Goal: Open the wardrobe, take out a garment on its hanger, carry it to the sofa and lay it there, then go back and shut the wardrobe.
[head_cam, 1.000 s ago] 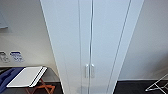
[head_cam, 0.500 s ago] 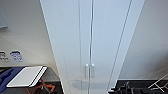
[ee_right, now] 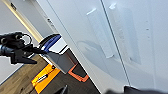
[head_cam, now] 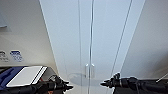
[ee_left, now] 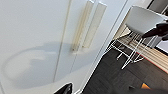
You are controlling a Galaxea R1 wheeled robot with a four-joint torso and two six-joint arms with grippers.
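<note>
While both its plain full-height doors stand closed, the tall narrow white wardrobe (head_cam: pixel 91 37) rises directly ahead of the robot. Counted: two doors, two small white vertical handles (head_cam: pixel 89 70) side by side at the centre seam, two black grippers. The left gripper (head_cam: pixel 67 87) and right gripper (head_cam: pixel 103 84) hang low before the doors, tips pointing inward, one to each side of the handles and below them, touching nothing. Their fingers are apart.
</note>
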